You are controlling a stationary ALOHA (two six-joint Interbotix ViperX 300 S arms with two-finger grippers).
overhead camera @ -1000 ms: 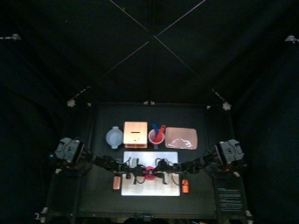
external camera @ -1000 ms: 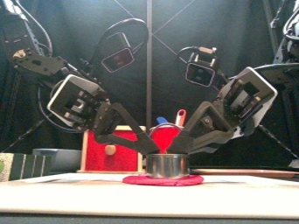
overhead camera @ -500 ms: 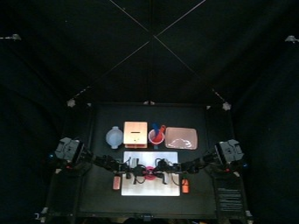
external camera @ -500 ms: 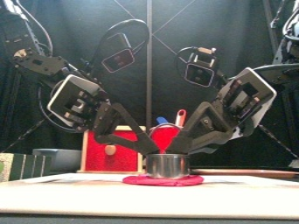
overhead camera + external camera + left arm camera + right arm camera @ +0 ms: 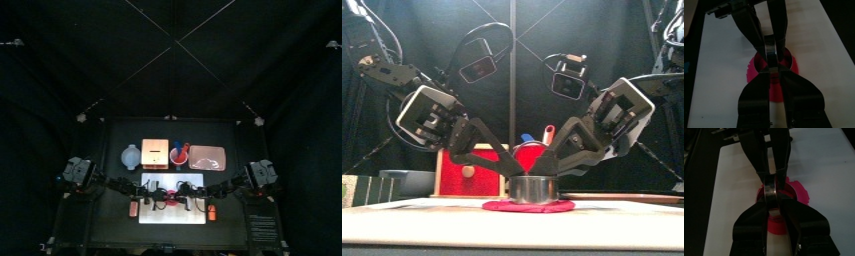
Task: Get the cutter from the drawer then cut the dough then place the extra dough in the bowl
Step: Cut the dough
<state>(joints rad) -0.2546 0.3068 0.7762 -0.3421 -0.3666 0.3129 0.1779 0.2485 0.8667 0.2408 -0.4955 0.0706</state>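
Observation:
A round metal cutter (image 5: 533, 189) stands upright on a flat red dough disc (image 5: 529, 206) in the middle of the white cutting board (image 5: 409, 205). Both arms lean in from their sides and meet over it. My left gripper (image 5: 510, 179) is shut on the cutter's left rim and my right gripper (image 5: 556, 179) is shut on its right rim. In the left wrist view the jaws close on the cutter (image 5: 771, 50), with dough (image 5: 753, 70) showing beside them. The right wrist view shows the same grip on the cutter (image 5: 773, 185) over the dough (image 5: 799, 190).
Behind the board stand the blue-grey bowl (image 5: 130, 156), the wooden box (image 5: 155, 151) with its red drawer front (image 5: 465, 172), the red cup with toy knives (image 5: 537, 154) and the pink tray (image 5: 209, 157).
The right arm has shifted very slightly downward. Cutter, dough and left arm stay where they were.

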